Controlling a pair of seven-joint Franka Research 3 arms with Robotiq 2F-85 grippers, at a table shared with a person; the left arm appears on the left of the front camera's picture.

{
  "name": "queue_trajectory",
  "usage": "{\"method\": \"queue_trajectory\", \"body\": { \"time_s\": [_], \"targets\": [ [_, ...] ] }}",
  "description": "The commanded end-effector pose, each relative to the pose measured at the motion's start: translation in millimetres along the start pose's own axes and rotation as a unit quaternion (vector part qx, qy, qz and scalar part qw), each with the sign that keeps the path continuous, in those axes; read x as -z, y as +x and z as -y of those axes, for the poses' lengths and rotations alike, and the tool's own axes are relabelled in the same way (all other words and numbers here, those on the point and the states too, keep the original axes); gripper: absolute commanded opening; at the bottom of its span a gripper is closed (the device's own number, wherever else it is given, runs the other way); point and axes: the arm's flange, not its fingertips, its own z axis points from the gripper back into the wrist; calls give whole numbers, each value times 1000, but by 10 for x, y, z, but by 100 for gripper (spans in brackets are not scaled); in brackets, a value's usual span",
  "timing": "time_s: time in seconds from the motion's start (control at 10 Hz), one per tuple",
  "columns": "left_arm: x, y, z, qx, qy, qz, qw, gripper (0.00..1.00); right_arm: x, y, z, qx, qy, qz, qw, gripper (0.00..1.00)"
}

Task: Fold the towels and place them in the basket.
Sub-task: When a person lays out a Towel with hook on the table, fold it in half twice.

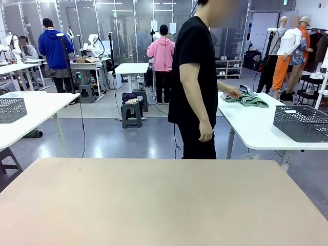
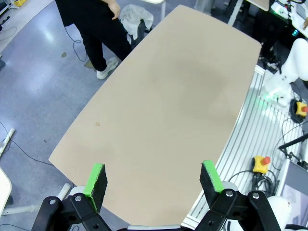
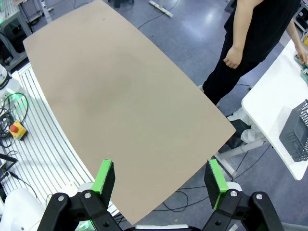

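One tan table (image 1: 154,200) lies under my arms. Past its far right corner are the person (image 1: 195,77), a white table (image 1: 256,134) bearing the basket (image 1: 301,122), and crumpled towels (image 1: 247,98) under the person's hand. The left gripper (image 2: 154,179) and right gripper (image 3: 161,178) hang above the tan table, spread wide and holding nothing; I judge folding hasn't begun, so next I need a towel within reach.

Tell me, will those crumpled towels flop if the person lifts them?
Probably floppy: the towels lie in a soft, wrinkled heap on the white table. Likely light, being thin cloth. Lying low, they shouldn't roll or tip.
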Motion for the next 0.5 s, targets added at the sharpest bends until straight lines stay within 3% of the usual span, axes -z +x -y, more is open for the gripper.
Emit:
{"method": "queue_trajectory", "body": {
  "time_s": [0.0,0.4],
  "targets": [
    [22,-17,109,-9,11,-8,1000,98,0,-10,-4,-2,1,4,1000,94],
    [-14,1,11,-1,1,1,1000,98,0,-10,-4,-2,1,4,1000,94]
  ]
}}
